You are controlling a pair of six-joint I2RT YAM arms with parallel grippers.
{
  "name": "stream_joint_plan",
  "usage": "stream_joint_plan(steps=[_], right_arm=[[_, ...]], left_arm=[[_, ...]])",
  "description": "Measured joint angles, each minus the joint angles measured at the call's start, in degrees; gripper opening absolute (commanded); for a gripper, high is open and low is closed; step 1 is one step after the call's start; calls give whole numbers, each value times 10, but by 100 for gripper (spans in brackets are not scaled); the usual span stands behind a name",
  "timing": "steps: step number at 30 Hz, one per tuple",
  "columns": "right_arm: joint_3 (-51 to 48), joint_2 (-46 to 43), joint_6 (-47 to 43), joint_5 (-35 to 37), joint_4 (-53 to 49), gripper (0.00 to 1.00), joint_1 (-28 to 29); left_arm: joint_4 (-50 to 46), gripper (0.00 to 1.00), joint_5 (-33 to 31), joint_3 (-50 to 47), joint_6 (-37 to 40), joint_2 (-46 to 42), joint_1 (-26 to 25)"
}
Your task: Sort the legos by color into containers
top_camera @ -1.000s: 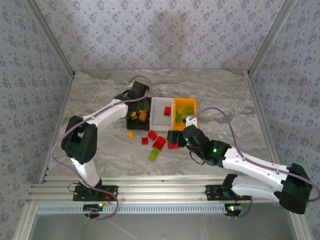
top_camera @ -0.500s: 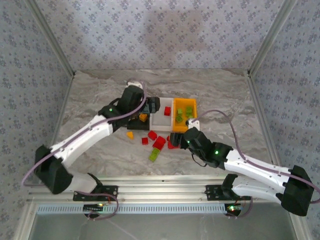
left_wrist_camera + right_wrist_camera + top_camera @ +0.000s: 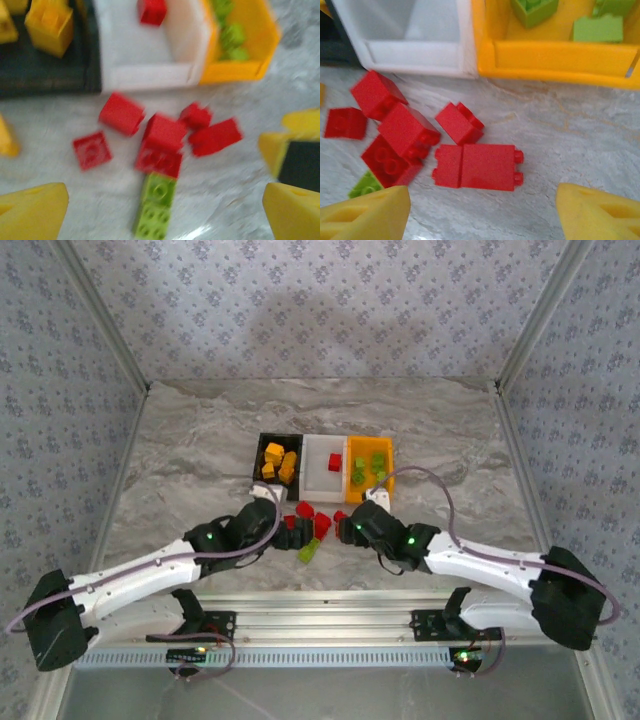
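Note:
Three containers stand side by side. The black bin [image 3: 262,466] holds orange-yellow legos [image 3: 276,460]. A single red lego [image 3: 334,462] lies in the white bin [image 3: 320,480], and green legos [image 3: 362,468] lie in the orange-yellow bin [image 3: 386,478]. In front of them several red legos [image 3: 312,520] [image 3: 477,167] are loose on the table, with a lime green lego [image 3: 308,551] [image 3: 156,205] at their near side. My left gripper [image 3: 276,524] [image 3: 160,215] hangs open over the pile's left side, above the green lego. My right gripper [image 3: 350,524] [image 3: 482,215] is open at the pile's right, just short of a red pair.
The marble table [image 3: 200,440] ends at patterned walls on three sides. An orange-yellow lego [image 3: 6,142] lies left of the pile. The two grippers are close together across the pile, and the right one's finger [image 3: 295,150] shows in the left wrist view.
My left arm has pulled back from the black bin to the loose pile, and its jaws have opened wide. The right gripper has come down lower.

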Motion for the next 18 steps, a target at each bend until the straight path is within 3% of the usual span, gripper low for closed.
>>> stream_joint_plan(steps=[9, 18], right_arm=[[10, 82, 33, 12, -18, 78, 1], [10, 90, 65, 16, -19, 76, -27]], left_arm=[[-1, 99, -22, -82, -61, -102, -14], [-1, 99, -33, -89, -73, -115, -14]])
